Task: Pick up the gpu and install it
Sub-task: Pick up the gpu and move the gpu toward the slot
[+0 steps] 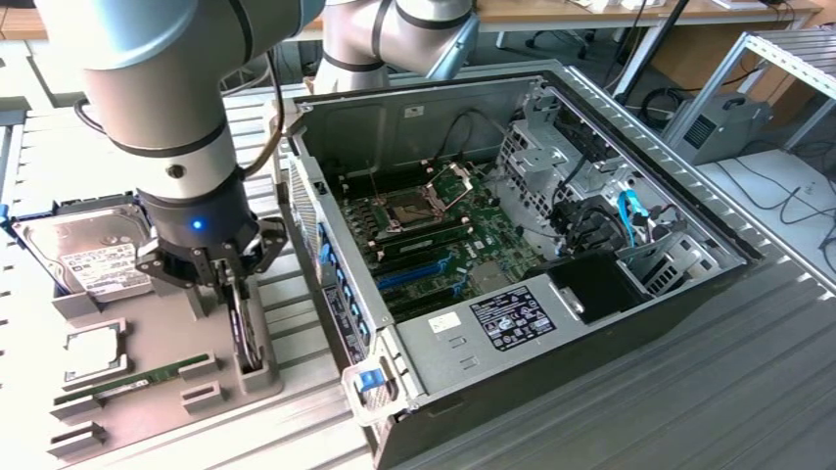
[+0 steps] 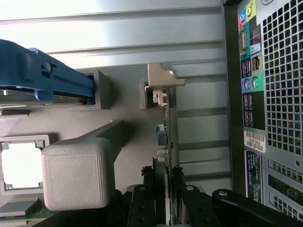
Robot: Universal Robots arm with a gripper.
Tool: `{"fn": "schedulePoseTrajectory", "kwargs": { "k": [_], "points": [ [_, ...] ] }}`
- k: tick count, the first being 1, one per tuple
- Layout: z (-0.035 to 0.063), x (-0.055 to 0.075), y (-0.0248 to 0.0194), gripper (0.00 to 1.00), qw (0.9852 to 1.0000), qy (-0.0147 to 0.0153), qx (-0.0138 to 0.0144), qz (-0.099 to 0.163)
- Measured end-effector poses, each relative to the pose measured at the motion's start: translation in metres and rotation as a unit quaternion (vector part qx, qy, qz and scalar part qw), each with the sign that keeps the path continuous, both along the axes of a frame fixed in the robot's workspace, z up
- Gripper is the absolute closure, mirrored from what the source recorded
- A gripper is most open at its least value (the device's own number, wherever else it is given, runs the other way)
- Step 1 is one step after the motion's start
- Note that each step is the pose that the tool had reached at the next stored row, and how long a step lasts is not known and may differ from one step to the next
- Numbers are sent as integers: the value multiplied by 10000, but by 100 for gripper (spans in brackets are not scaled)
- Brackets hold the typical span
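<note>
grey plastic tray [image 1: 144, 338] carries the parts, each in its own cradle so the arm meets them in a known pose. the gpu [image 1: 243, 338] stands on its long edge in slotted posts [image 2: 102, 90] along the tray's edge nearest the case [image 1: 562, 411]. its thin top edge faces up, which offers two flat faces for a pinch from above.

the gripper [image 1: 219, 279] points straight down over it. in the wrist view its fingers [image 2: 142, 198] sit one on each face of the gpu [image 2: 164, 127] with no gap to see, so i read the gripper [image 2: 162, 177] as clamped on the gpu. the silver bracket [image 2: 163, 78] lies out ahead of the fingers, resting in the far post. the gpu looks seated in its posts, not yet lifted.

hard drive [image 1: 92, 257] stands upright and memory stick [image 1: 137, 380] sits in its cradle toward the tray's opposite edge, apart from the gripper. the case lies on its side with the lid off and the motherboard [image 1: 490, 245] facing up, likely so parts can go in from above. its blue slots [image 1: 418, 269] look free.
</note>
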State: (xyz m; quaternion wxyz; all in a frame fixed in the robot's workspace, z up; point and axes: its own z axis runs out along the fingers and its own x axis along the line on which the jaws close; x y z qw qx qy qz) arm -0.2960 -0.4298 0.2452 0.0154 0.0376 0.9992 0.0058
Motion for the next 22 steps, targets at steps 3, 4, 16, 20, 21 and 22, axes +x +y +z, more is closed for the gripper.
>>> {"fn": "schedulePoseTrajectory", "kwargs": {
  "k": [3,4,16,20,21,22],
  "points": [
    [53,0,1,73,10000,-2,14,-1],
    [99,0,2,73,10000,-2,16,-1],
    [560,0,35,73,9999,-5,136,-1],
    [560,0,40,73,9999,-5,136,0],
    [560,0,40,73,9999,-5,136,0],
    [560,2,40,73,9999,-5,136,0]
  ]
}}
